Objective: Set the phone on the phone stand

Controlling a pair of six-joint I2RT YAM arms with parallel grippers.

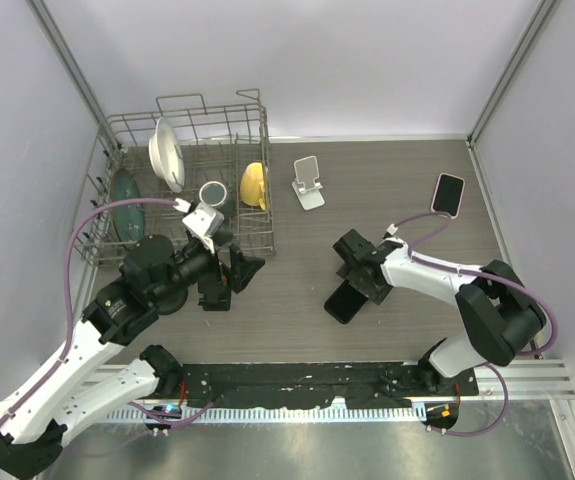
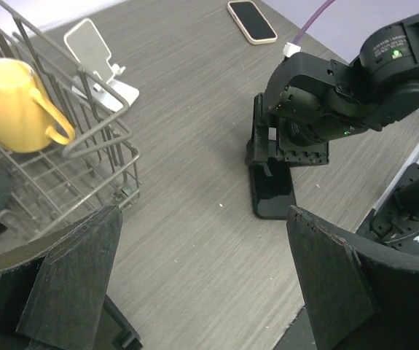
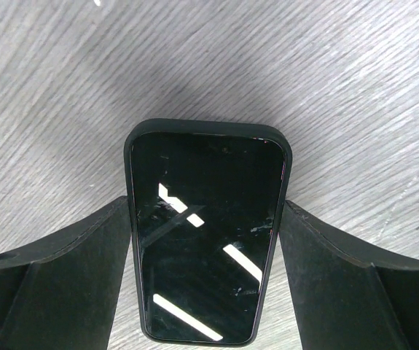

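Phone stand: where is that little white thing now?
Top view: the phone stand stands far-centre on the table, just right of the wire dish rack holding the yellow mug.

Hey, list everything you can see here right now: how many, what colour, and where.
black phone: 1, black case, centre-right of the table
second phone: 1, dark screen, pale case, lying far right
phone stand: 1, white, far centre, nothing on it
dish rack: 1, grey wire, far left
plate: 1, white, upright in the rack
mug: 1, yellow, right side of the rack
dark dish: 1, dark teal, left side of the rack
cup: 1, grey, in the rack beside the mug
table: 1, grey wood grain
left end effector: 1, black, open, holding nothing, near the rack
right end effector: 1, black, fingers against the black phone's sides
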